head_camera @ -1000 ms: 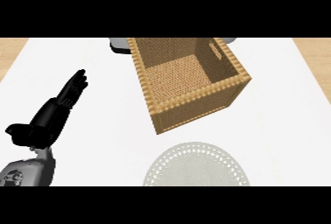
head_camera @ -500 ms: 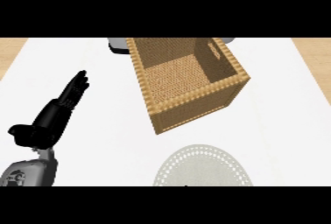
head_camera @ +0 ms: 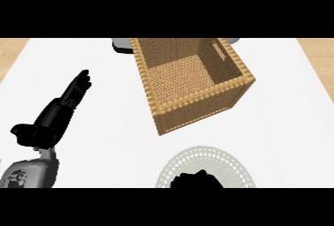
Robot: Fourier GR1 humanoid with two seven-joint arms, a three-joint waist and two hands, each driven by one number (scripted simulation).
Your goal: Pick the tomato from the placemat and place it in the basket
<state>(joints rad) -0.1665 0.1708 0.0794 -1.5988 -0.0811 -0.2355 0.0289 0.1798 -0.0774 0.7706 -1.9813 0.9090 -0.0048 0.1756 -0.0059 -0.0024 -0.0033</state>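
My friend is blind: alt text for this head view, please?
An empty woven basket stands mid-counter. The left hand rests open at the left; the right hand shows over a round white placemat below. No tomato shows.

Basket (head_camera: pixel 195 112) open-topped, tall walls block sideways entry; open counter (head_camera: pixel 287 119) both sides

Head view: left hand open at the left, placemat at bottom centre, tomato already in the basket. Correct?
No. The head view shows the basket holding nothing: its woven floor is bare. The rest stands: left hand open at the left, placemat at bottom centre.
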